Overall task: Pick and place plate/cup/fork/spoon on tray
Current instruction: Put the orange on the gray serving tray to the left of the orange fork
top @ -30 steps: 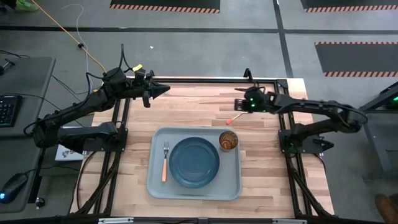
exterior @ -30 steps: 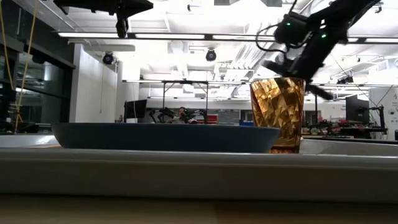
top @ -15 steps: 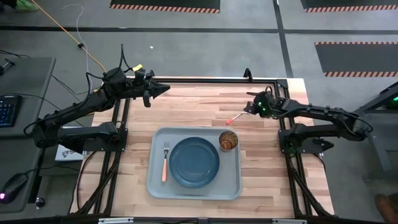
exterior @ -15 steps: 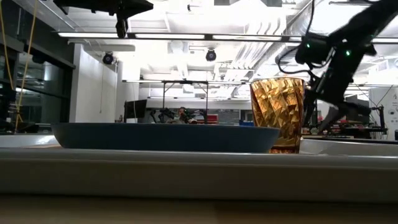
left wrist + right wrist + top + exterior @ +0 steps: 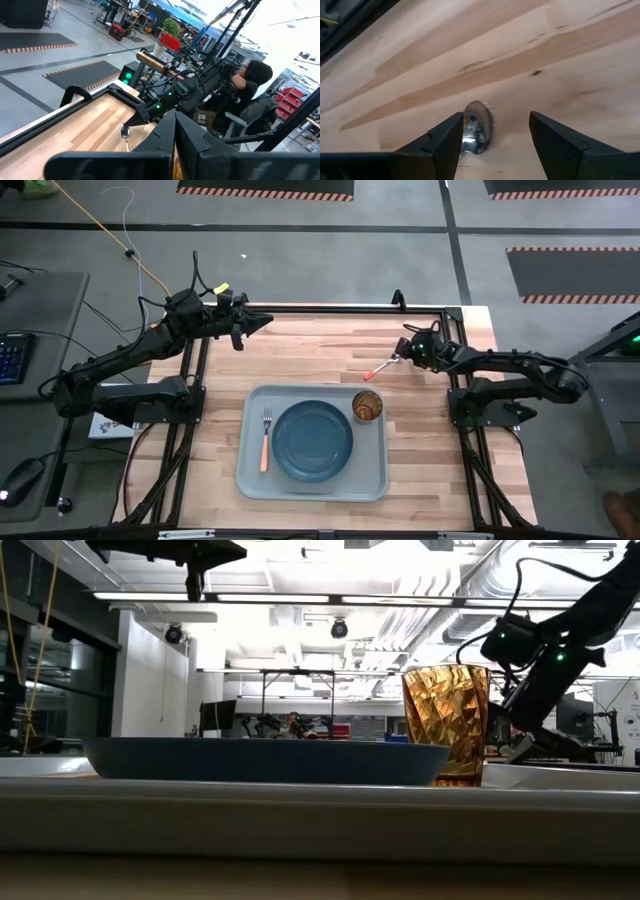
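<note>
Pale wood-plank worktop [image 5: 300, 345]. A smooth grey-blue rectangular tray [image 5: 245, 470] with rounded corners holds a round dark blue plate [image 5: 312, 441], a faceted amber cup [image 5: 367, 406] at the plate's 2 o'clock, and an orange-handled fork [image 5: 265, 438] at its 9 o'clock. The shiny-bowled spoon [image 5: 381, 367] lies off the tray at 12 o'clock from the cup. The right end effector [image 5: 402, 352] is lowered over the spoon's bowl, fingers [image 5: 442, 137] spread wide. The left end effector [image 5: 262, 324] waits at the worktop's 10 o'clock corner, fingers together.
</note>
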Controlling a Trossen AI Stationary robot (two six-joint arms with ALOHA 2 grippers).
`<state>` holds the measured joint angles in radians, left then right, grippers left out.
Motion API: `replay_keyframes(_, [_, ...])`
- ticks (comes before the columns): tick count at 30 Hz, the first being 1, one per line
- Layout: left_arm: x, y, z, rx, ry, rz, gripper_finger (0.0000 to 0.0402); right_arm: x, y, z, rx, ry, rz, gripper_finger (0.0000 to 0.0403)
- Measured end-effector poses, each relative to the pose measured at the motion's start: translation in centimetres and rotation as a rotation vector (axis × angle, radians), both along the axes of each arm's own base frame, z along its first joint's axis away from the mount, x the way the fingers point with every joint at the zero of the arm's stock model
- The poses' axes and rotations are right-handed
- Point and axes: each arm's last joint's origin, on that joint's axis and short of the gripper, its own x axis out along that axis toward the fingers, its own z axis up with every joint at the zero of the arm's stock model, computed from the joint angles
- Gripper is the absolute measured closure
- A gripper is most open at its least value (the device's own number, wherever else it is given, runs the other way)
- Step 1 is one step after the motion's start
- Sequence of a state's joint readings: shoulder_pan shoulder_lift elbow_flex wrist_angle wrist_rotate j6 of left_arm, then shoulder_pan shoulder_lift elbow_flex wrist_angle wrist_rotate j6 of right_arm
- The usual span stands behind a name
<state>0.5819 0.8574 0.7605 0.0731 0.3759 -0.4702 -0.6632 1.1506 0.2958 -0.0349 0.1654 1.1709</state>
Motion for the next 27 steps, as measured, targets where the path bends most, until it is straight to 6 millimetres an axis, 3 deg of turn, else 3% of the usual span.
replay_keyframes(6, [0.0, 0.0, 0.0, 0.0, 0.0, 0.0, 0.0401, 1.0, -0.6, -1.1, 0.005, -0.025, 0.012, 0.0188])
replay_keyframes(9, [0.0, 0.0, 0.0, 0.0, 0.0, 0.0, 0.0402, 1.0, -0.7, -1.4, 0.019, -0.007, 0.002, 0.0214])
replay_keyframes(17, [0.0, 0.0, 0.0, -0.001, 0.0, 0.0, 0.0401, 0.8, -0.3, -1.0, 0.023, -0.022, 0.034, 0.0386])
replay_keyframes(21, [0.0, 0.0, 0.0, -0.001, 0.0, 0.0, 0.0401, 1.1, -0.3, 0.5, -0.02, -0.081, 0.07, 0.0393])
replay_keyframes(27, [0.0, 0.0, 0.0, -0.001, 0.0, 0.0, 0.0402, 3.1, -0.6, 6.6, -0.224, -0.169, 0.175, 0.04])
